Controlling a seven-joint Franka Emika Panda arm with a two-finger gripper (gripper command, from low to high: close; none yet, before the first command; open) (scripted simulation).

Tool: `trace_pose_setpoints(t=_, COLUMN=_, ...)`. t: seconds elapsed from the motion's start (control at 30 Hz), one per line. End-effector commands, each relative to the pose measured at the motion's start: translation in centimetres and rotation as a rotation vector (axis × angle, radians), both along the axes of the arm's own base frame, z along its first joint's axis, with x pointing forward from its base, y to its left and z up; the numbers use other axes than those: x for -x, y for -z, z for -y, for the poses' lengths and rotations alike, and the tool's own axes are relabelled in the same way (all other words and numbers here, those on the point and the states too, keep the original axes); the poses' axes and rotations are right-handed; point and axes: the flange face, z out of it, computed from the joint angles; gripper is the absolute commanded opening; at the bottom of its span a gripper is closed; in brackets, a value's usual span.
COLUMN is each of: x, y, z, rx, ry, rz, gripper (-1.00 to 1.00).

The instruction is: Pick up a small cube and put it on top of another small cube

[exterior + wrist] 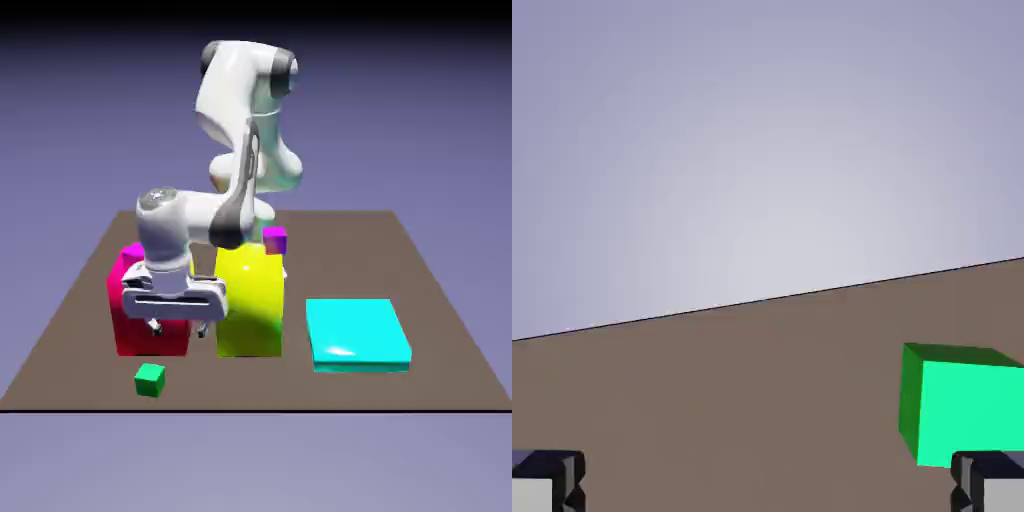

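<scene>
While the claw [179, 327] hung over the table's near part, its two fingers stood wide apart, with nothing held between them. There was one green cube [150, 380] and one purple cube [275, 240], along with three larger things: one magenta block [150, 335], one yellow block [250, 305] and one cyan slab [358, 328]. The two blocks stood side by side, the magenta one to the exterior view's left and partly hidden by the arm [165, 225]; the slab lay flat to the yellow block's right.

The table [335, 265] had a plain brown top with straight edges, and behind and below it the backdrop [420, 120] was blue-violet, darkening to black at the very top.

The green cube sat on the table near its front edge, lower in the exterior view than the claw and a little to the left — apart from both fingers. In the hand view it showed at the right, its lower edge partly behind the right-hand fingertip. The purple cube showed by the yellow block's upper right corner — whether on it or behind it, I couldn't tell.
</scene>
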Motion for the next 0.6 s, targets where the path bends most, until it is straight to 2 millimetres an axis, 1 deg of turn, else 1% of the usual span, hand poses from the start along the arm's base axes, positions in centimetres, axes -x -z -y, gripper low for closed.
trace_pose_setpoints(t=0.0, x=-0.2, y=0.8, z=0.7, rx=-0.002, ry=0.005, rz=-0.031, gripper=0.0)
trace_pose_setpoints(t=0.17, x=-0.8, y=4.7, z=4.1, rx=-0.007, ry=0.022, rz=-0.179, gripper=0.0)
trace_pose_setpoints(t=0.3, x=-1.0, y=7.4, z=6.4, rx=-0.006, ry=0.028, rz=-0.291, gripper=0.0)
trace_pose_setpoints(t=0.37, x=-1.0, y=7.5, z=6.4, rx=-0.006, ry=0.028, rz=-0.294, gripper=0.0)
trace_pose_setpoints(t=0.47, x=0.8, y=14.0, z=6.0, rx=-0.006, ry=0.028, rz=-0.294, gripper=0.0)
trace_pose_setpoints(t=0.5, x=0.8, y=14.1, z=6.0, rx=-0.006, ry=0.028, rz=-0.294, gripper=0.0)
trace_pose_setpoints(t=0.53, x=0.8, y=14.1, z=6.0, rx=-0.006, ry=0.028, rz=-0.294, gripper=-1.0)
trace_pose_setpoints(t=0.57, x=0.8, y=14.1, z=6.0, rx=-0.006, ry=0.028, rz=-0.294, gripper=-1.0)
